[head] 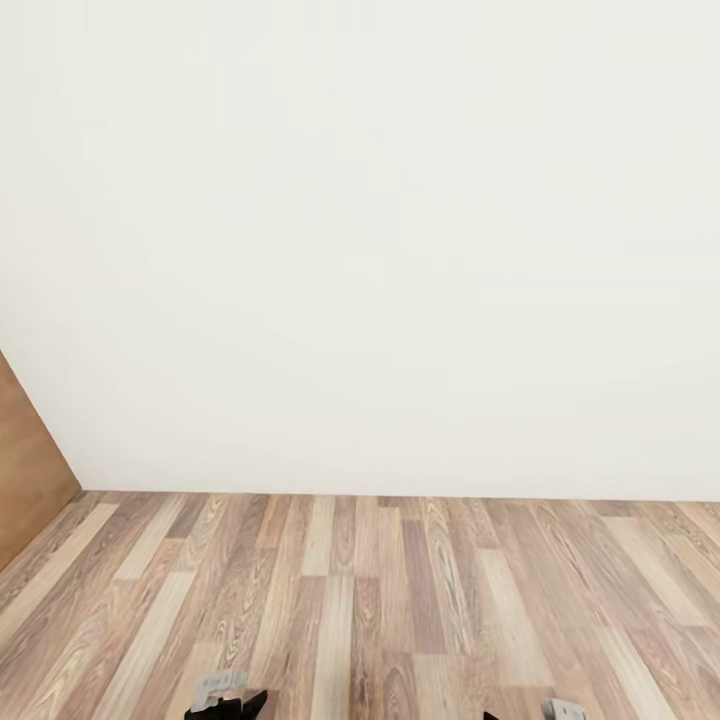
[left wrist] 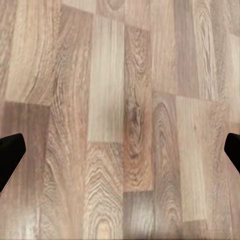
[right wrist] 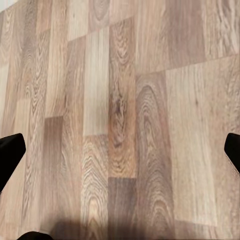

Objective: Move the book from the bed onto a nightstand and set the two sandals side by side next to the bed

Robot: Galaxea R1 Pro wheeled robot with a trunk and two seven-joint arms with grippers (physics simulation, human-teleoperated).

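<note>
I face a blank white wall point(head: 360, 250) over a wood-plank floor point(head: 380, 600). The book, the bed, the nightstands and the sandals are out of view. In the left wrist view my left gripper point(left wrist: 120, 155) hangs over bare planks, its dark fingertips point(left wrist: 10, 155) far apart at the picture's edges, open and empty. My right gripper point(right wrist: 120, 155) stands the same way over the floor point(right wrist: 120, 100), open with nothing between its fingers. Small grey and black parts of both arms point(head: 225, 695) peek in at the head view's lower edge.
A brown wooden panel point(head: 25, 460) stands at the left, meeting the wall at the corner. The wall's base runs across the floor a short way ahead. A sliver of white wall point(right wrist: 7, 4) shows in the right wrist view.
</note>
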